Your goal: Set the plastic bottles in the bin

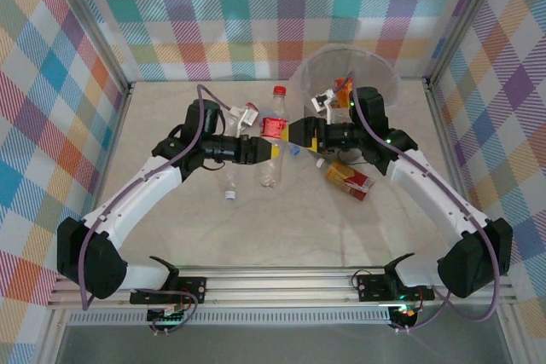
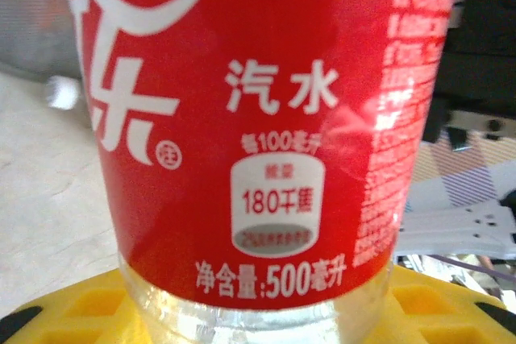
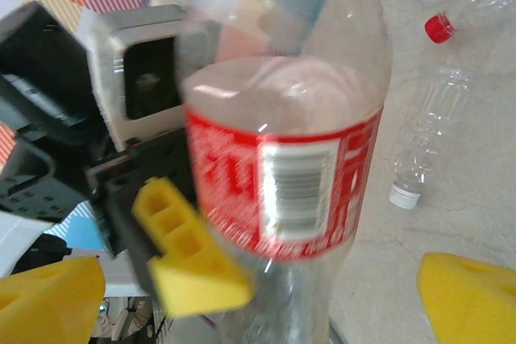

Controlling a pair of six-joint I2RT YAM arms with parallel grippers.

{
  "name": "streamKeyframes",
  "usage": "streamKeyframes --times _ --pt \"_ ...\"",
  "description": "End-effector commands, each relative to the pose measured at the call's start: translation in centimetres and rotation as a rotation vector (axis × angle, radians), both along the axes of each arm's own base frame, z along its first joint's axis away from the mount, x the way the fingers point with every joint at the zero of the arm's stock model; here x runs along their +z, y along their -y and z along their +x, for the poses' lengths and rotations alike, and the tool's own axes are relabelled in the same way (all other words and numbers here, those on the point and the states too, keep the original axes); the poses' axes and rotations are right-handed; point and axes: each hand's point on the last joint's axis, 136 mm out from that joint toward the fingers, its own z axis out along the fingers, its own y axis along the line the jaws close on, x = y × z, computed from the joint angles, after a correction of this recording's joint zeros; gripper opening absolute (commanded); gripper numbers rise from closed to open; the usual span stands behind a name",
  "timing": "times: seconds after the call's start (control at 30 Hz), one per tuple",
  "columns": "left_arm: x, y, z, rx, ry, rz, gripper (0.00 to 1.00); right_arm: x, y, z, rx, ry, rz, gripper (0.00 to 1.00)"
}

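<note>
Red-labelled bottle (image 1: 271, 138): at mid-surface between the two arms, red cap toward the far side; upright or tilted, cannot tell from above. Pinched at the lower edge of its label by the left gripper (image 1: 268, 151), reaching in from the left, with yellow fingers (image 2: 81, 308) tight against the clear plastic in the left wrist view. Flanked from the right by the right gripper (image 1: 298, 132), spread wide and holding nothing. In the right wrist view, one yellow pad (image 3: 468, 296) on each side of the bottle's lower body, both apart from it.

Bin (image 1: 317, 64): far right on the surface (image 1: 281, 236), just beyond the right arm, something orange showing inside.

Lying loose on the surface: a clear bottle (image 1: 229, 178) with a white cap near the left gripper, an orange-labelled bottle (image 1: 345, 178) near the right arm, and a red-capped bottle (image 3: 476, 10) seen in the right wrist view.

Step in hand, as judged: hand-over of the red-labelled bottle from left to right, the right arm being the nearer to the bin.

Next move calls for:
- closing the right gripper squarely on the body without crushing the thin wall;
- opening the left gripper only once that hold is firm;
- carrying the bottle far and right over the bin rim before letting go.
</note>
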Motion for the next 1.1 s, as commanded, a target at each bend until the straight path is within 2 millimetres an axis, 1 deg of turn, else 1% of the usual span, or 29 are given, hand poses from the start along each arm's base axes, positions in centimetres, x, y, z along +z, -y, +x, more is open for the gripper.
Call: streamKeyframes --times 0.0,0.1,0.2,0.33,0.5,0.57,0.67,0.73,0.77,0.83,0.9,1.07 --pt "2.5 1.9 -0.7 -0.055 0.007 -0.077 0.49 1.8 -0.7 0.8 -0.016 0.067 0.021 0.99" --pt "2.1 2.8 -1.1 -0.08 -0.006 -0.08 0.49 1.7 -0.7 1.4 -0.044 0.075 0.018 0.98" --pt "2.0 3.8 -1.4 -0.098 0.003 -0.085 0.49 1.8 -0.8 1.9 -0.055 0.073 0.021 0.92" --pt "2.0 4.4 -1.6 -0.102 0.011 -0.083 0.49 2.0 -0.8 2.0 -0.058 0.07 0.026 0.79" --pt "2.4 4.3 -1.3 -0.075 0.036 -0.084 0.55 2.3 -0.2 1.8 -0.086 0.083 0.007 0.65" --pt "2.8 4.1 -1.1 -0.061 0.053 -0.086 0.6 2.4 0.1 1.7 -0.101 0.09 -0.003 0.62" --pt "3.6 3.7 -1.2 -0.043 0.096 -0.088 0.75 3.0 0.6 1.5 -0.124 0.108 -0.02 0.61" --pt "4.2 3.3 -1.3 -0.028 0.142 -0.081 0.91 3.3 1.4 1.6 -0.159 0.123 -0.059 0.61" --pt "4.4 2.9 -1.4 -0.019 0.165 -0.072 0.96 3.5 1.9 1.6 -0.176 0.136 -0.082 0.6" --pt "5.1 2.4 -1.9 -0.018 0.222 -0.065 0.98 4.0 3.2 2.0 -0.222 0.165 -0.122 0.6" --pt "5.9 1.6 -2.4 -0.005 0.284 -0.062 1.0 4.8 4.9 2.4 -0.278 0.193 -0.159 0.59" --pt "7.3 -0.4 -3.0 0.071 0.401 -0.033 1.0 7.8 8.9 3.8 -0.406 0.293 -0.223 0.58"
